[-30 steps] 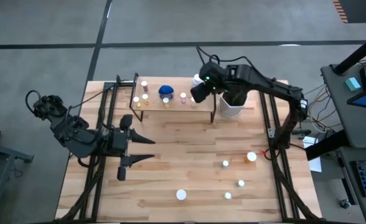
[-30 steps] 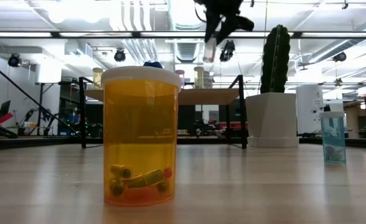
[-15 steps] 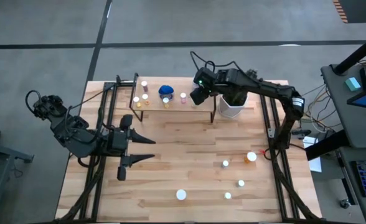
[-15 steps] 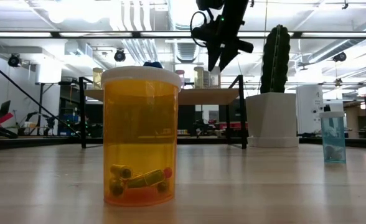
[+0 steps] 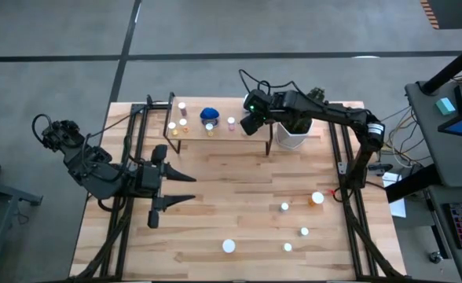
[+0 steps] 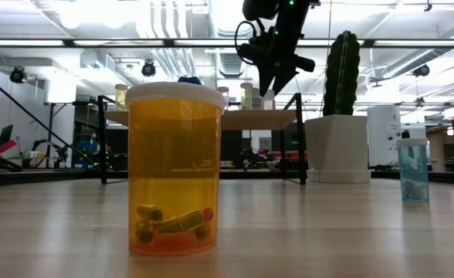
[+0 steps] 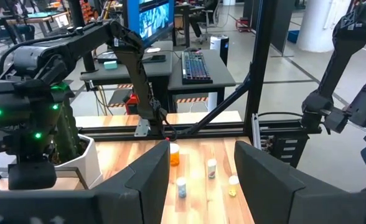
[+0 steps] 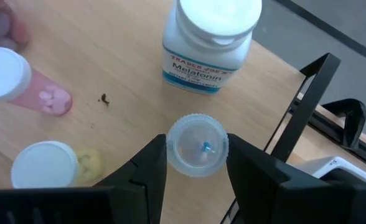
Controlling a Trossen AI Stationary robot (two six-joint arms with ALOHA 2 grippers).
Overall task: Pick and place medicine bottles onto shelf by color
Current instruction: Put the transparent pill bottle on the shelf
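Note:
My right gripper (image 5: 251,123) is over the right end of the shelf (image 5: 215,135), shut on a small clear bottle with a ribbed clear cap (image 8: 197,144). On the shelf below it stand a white Melatonin bottle (image 8: 211,37), a pink bottle (image 8: 21,81) and a yellow, white-capped bottle (image 8: 46,165). In the low view the gripper (image 6: 271,86) is just above the shelf top (image 6: 242,117). Several small bottles stand on the table's near right (image 5: 303,231). My left gripper (image 5: 185,189) is open and empty over the table's left middle. My right gripper pinches the clear bottle by the sides of its ribbed cap (image 8: 170,149) between its two fingers (image 8: 147,171). The fingers come from above, slanting down. The bottle hangs upright below them, close over the shelf; I cannot tell whether its base touches the board.
A white pot with a cactus (image 5: 292,134) stands just right of the shelf, close to my right arm. A large orange bottle (image 6: 174,170) stands near the table's front edge, a blue-tinted one (image 6: 413,170) at the right. Black frame posts flank the shelf (image 5: 188,119).
My right gripper has come down toward the shelf's right end with the clear bottle still between its fingers, and has tipped to slant down. The bottle has gone from well above the shelf to just over its top.

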